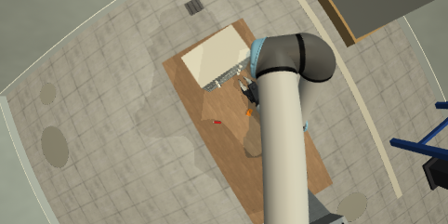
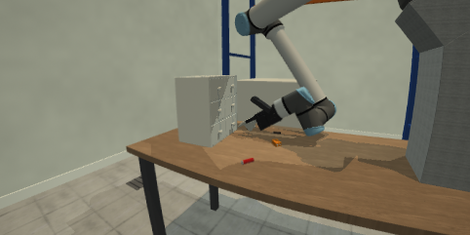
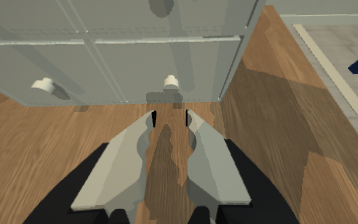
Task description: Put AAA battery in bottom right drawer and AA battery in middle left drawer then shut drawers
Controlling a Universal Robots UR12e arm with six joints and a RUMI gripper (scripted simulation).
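Tool (image 3: 169, 120) part-open, empty, aimed at bottom-right drawer knob (image 3: 169, 81), red battery (image 2: 248, 160) perhaps lying crosswise to chest (image 2: 200, 111).

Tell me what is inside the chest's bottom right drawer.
Cannot be seen: the bottom right drawer is shut, showing only its front and knob. The gripper hovers just before it.

Brown wooden table (image 2: 312, 184) on dark legs. Small orange block (image 2: 276, 141) on tabletop. Blue-and-orange metal shelf rack (image 2: 225, 28) behind. Dark floor grate (image 1: 193, 6) on tiled floor.
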